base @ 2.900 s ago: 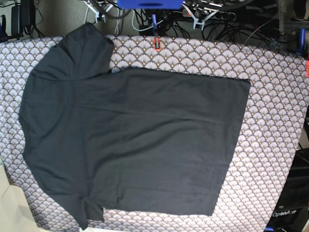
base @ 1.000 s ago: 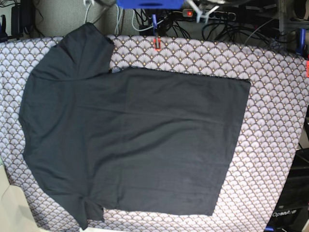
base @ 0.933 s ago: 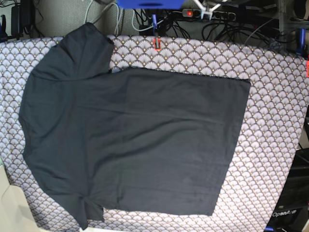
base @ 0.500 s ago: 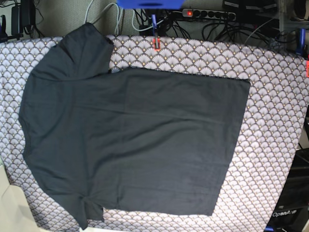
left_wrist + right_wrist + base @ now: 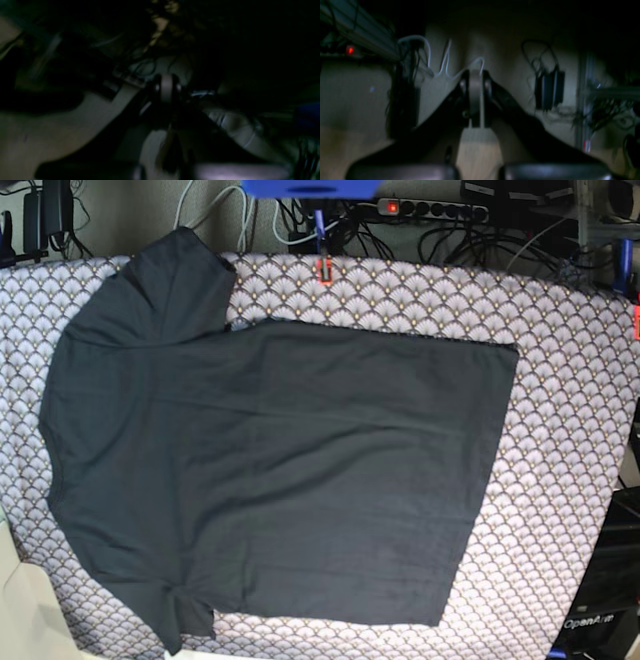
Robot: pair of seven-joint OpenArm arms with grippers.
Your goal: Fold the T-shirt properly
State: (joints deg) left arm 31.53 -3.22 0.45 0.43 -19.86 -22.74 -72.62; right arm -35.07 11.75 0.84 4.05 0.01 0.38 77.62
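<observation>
Overhead, the base view shows the T-shirt [image 5: 270, 470] spread flat and unfolded across the tabletop [image 5: 570, 430], which is covered in a grey scallop-patterned cloth. Its collar end lies toward the left edge of the picture and its straight hem toward the right. One sleeve reaches up toward the far edge, and the other sleeve sits near the bottom edge with a small bunched crease. An orange clip [image 5: 325, 272] pinches the cloth at the far edge, and a power strip [image 5: 440, 210] with a lit red switch lies among cables behind it. Neither arm appears in this view.

Next, the left wrist view is very dark and blurred. The left claw [image 5: 167, 88] shows with its jaws pressed together, gripping nothing, pointed at dim clutter and cables away from the shirt.

Lastly, the right wrist view is also dim. The right claw [image 5: 475, 87] has its jaws closed and empty, facing down toward the floor with white cables lying on it.
</observation>
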